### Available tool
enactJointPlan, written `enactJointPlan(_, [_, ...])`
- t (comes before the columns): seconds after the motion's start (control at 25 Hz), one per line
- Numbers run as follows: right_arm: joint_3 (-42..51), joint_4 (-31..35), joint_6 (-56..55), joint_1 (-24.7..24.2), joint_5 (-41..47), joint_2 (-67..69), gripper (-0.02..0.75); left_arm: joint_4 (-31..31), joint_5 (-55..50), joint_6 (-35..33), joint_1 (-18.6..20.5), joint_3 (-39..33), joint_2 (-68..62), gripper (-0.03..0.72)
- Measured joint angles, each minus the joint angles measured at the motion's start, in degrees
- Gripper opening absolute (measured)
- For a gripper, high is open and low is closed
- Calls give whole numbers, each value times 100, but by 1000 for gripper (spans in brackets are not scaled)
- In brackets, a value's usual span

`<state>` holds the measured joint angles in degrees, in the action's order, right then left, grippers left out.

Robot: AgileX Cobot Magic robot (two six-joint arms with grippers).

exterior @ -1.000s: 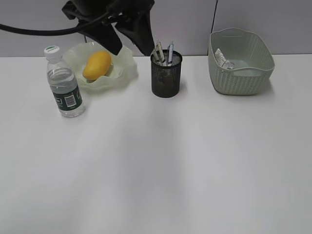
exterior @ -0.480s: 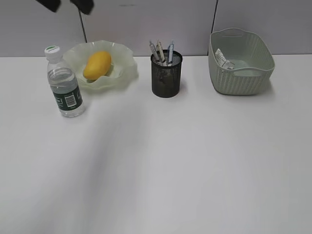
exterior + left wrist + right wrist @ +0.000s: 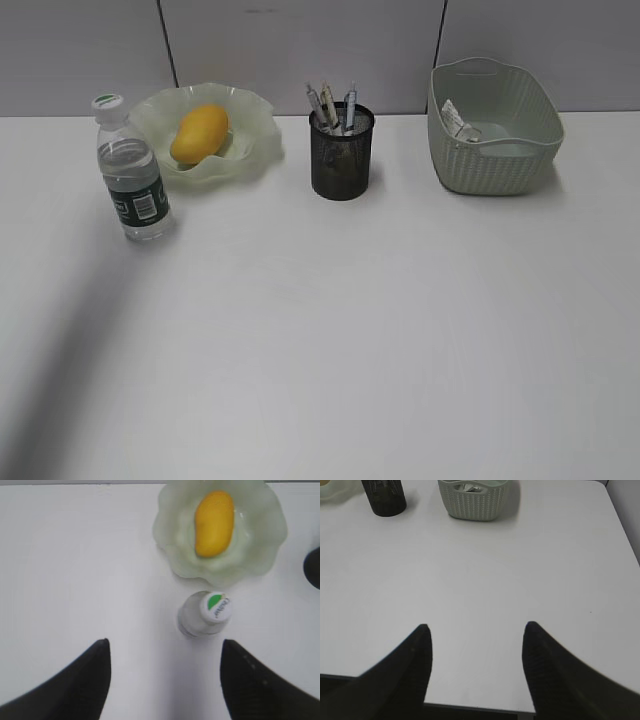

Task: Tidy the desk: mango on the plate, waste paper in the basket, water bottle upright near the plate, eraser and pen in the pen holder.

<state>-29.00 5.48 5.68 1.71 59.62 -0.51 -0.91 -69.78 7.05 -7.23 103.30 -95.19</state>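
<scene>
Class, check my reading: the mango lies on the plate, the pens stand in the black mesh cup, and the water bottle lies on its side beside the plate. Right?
Not quite. The water bottle stands upright beside the plate, as the exterior view shows. The mango and pens are as you said.

So on the desk [image 3: 330,340]: water bottle [image 3: 132,170] stands upright far left, just in front-left of the plate [image 3: 255,135]; mango [image 3: 199,133] sits on that plate; pen holder [image 3: 341,152] is in the middle with pens [image 3: 331,107] in it; basket [image 3: 493,125] is off right, waste paper [image 3: 458,123] inside.
</scene>
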Motion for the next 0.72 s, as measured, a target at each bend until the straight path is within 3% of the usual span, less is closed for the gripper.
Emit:
enactJointPlan(0.16, [0, 0, 0, 0, 0, 0, 458, -7, 0, -5, 208, 0, -30, 519])
enactJointPlan(0.4, [0, 0, 0, 0, 0, 0, 458, -9, 12, -15, 214, -394, 54, 517])
enactJointPlan(0.72, [0, 0, 0, 0, 0, 0, 458, -5, 47, -21, 202, -2670, 1643, 517])
